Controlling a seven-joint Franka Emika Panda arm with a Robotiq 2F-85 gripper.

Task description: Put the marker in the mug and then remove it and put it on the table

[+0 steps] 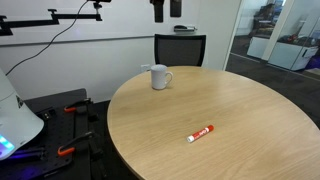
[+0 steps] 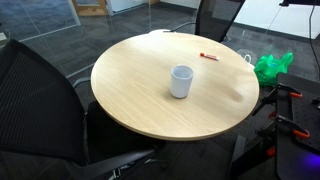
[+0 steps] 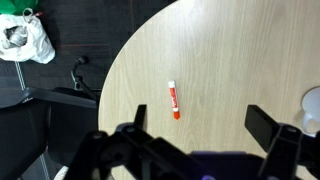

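Observation:
The red marker with a white end (image 1: pixel 201 133) lies flat on the round tan table (image 1: pixel 240 100), near its edge and far from the white mug (image 1: pixel 160 77). The marker (image 2: pixel 208 56), the mug (image 2: pixel 181 81) and the table (image 2: pixel 130 95) show in both exterior views. The mug stands upright and looks empty. In the wrist view my gripper (image 3: pixel 203 122) is open and empty, high above the table (image 3: pixel 220 50). The marker (image 3: pixel 174 99) lies just inside its left finger line. The mug's rim (image 3: pixel 313 103) shows at the right edge.
A black office chair (image 1: pixel 180 48) stands behind the mug at the table's far side. Another dark chair (image 2: pixel 40 100) is close to the table. A green bag (image 2: pixel 272 66) lies on the floor by the table, and a white-and-green bag (image 3: pixel 25 35) shows below the table edge.

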